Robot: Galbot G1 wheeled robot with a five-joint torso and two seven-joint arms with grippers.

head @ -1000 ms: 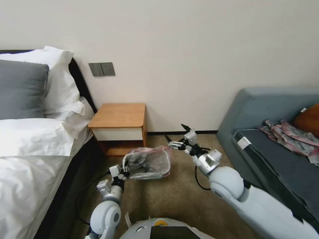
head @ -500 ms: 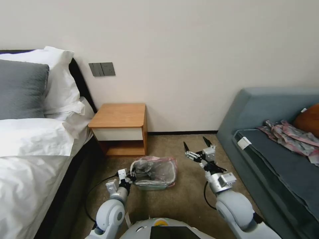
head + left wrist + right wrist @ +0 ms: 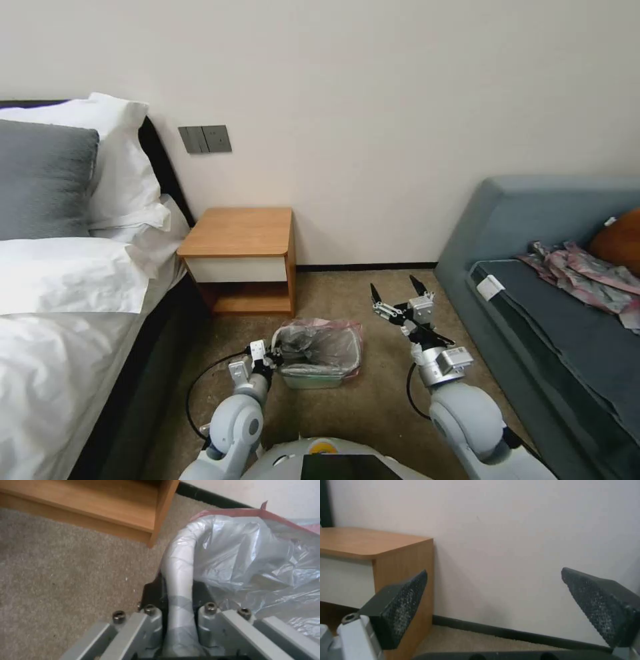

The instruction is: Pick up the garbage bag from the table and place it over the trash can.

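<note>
Reaching forward low over the carpet (image 3: 347, 407), the left arm ends at the near left corner of the trash can (image 3: 313, 381), which stands on the floor in front of the table (image 3: 243, 232) and a little to its right. The left gripper (image 3: 269, 359) is clamped on the bin's rolled rim at that corner; in the left wrist view the rim (image 3: 181, 562) curves away between the two fingers, wrapped in plastic. The garbage bag (image 3: 320, 343) is spread over the trash can, its crinkly translucent film lining the opening and its pink rim (image 3: 253, 512) lying along the far edge. The pale green wall of the bin shows bare below the bag on the near side.

The right arm rises from the lower right with its elbow low and its forearm pointing up and away toward the wall (image 3: 373, 100). The right gripper (image 3: 399, 292) hangs in the air to the right of the trash can, well apart from it, its black fingers (image 3: 403, 605) spread wide and holding nothing. In the right wrist view the fingers frame the wall and the side of the table.
</note>
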